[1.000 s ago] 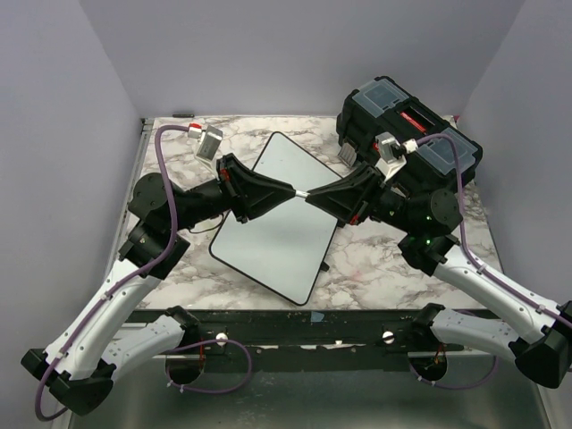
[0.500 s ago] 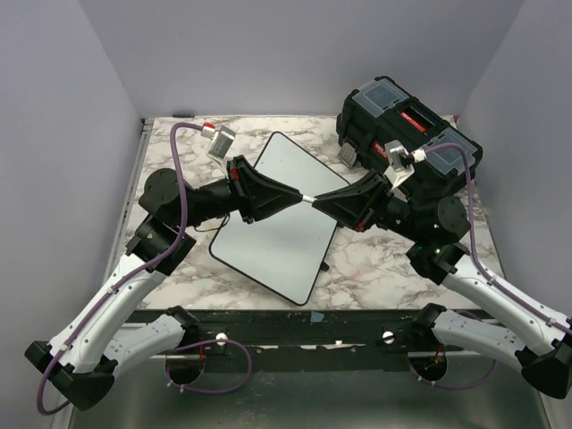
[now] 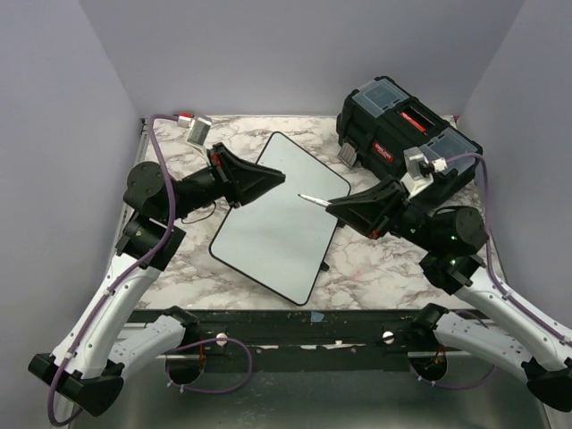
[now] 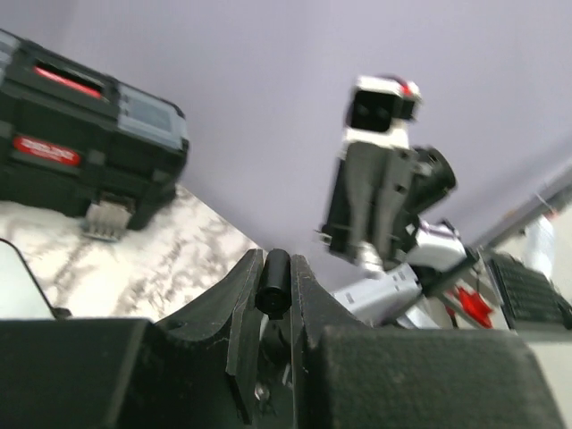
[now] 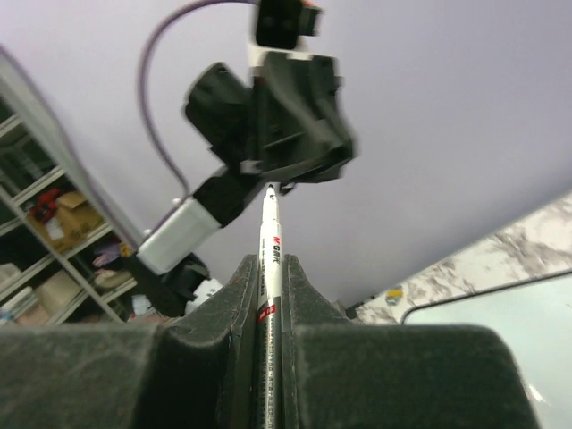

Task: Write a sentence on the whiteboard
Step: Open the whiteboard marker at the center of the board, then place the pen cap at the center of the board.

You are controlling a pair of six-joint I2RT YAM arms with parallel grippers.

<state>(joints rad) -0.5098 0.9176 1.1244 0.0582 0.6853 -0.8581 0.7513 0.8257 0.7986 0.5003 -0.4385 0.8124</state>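
The whiteboard lies tilted on the marble table, and its face shows no sentence. Above its far part, my left gripper is shut on a small black marker cap. My right gripper is shut on a white marker, whose bare tip points left towards the cap across a short gap. Both hang in the air above the board without touching it. A corner of the whiteboard shows in the right wrist view.
A black toolbox stands at the back right, just behind the right arm; the left wrist view shows this toolbox too. Grey walls close in the table on three sides. A black rail runs along the near edge.
The two grippers met tip to tip over the board, both on the marker. They have pulled apart: the left went back left with the cap, the right went right with the marker.
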